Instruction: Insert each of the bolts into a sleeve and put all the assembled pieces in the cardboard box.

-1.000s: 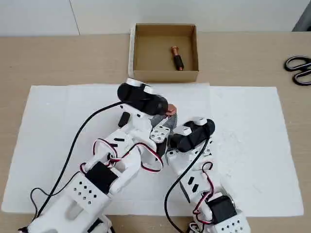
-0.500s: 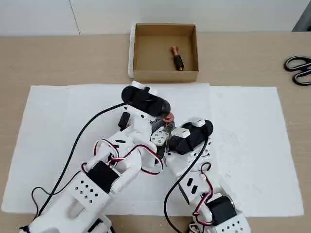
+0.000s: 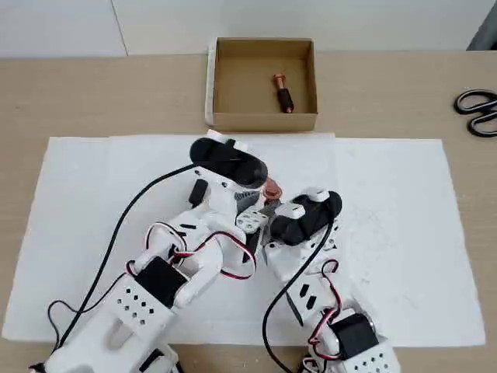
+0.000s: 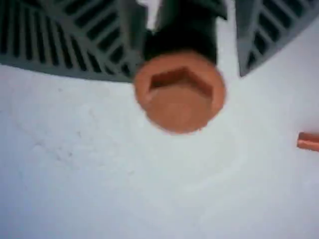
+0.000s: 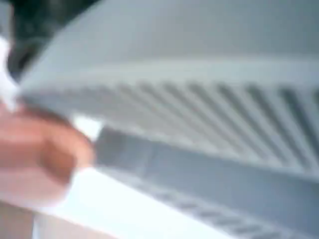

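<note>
Both arms meet over the middle of the white paper. A copper bolt head (image 3: 272, 189) shows between the left gripper (image 3: 258, 196) and the right gripper (image 3: 273, 211). In the left wrist view, grey ribbed fingers (image 4: 75, 40) stand on either side of a black sleeve (image 4: 182, 30), and the hex bolt head (image 4: 179, 92) sticks out of it toward the camera. The right wrist view has a grey ribbed finger (image 5: 199, 104) very close, with the orange bolt head (image 5: 35, 154) beside it. The cardboard box (image 3: 225, 85) at the back holds one assembled piece (image 3: 283, 92).
White paper (image 3: 404, 233) covers the table's middle. Scissors (image 3: 477, 109) lie at the far right on the bare wood. A small orange piece (image 4: 309, 141) lies on the paper at the edge of the left wrist view. Cables run along both arms.
The copper bolt head has come down a little toward the near side, between the two grippers. The left arm's wrist shifted slightly and the right gripper stayed close under it.
</note>
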{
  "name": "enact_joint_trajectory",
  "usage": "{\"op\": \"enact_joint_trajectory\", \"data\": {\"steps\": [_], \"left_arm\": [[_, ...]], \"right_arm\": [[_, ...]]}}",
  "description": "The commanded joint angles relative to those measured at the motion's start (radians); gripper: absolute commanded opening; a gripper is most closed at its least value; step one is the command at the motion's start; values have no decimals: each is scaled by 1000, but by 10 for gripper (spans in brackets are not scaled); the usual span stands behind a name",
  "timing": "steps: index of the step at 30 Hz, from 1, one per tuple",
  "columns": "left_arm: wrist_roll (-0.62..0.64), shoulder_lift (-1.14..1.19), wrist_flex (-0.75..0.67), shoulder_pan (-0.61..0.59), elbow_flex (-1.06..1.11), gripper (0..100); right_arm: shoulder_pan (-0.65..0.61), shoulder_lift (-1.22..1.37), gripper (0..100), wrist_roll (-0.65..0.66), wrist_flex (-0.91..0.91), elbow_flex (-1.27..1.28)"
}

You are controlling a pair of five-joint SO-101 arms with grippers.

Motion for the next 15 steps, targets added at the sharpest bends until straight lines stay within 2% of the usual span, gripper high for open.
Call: {"op": "enact_joint_trajectory", "data": {"steps": [1, 5, 8, 15], "left_arm": [[-3, -12, 6, -3, -44, 170], [-3, -18, 28, -3, -54, 170], [-3, -18, 97, -6, -114, 170], [-8, -18, 301, -152, -309, 173]], "right_arm": [[-5, -8, 3, 0, -27, -12], [-5, -8, 3, 0, -27, -12], [-5, -8, 3, 0, -27, -12], [-2, -8, 3, 0, -27, -12]]}}
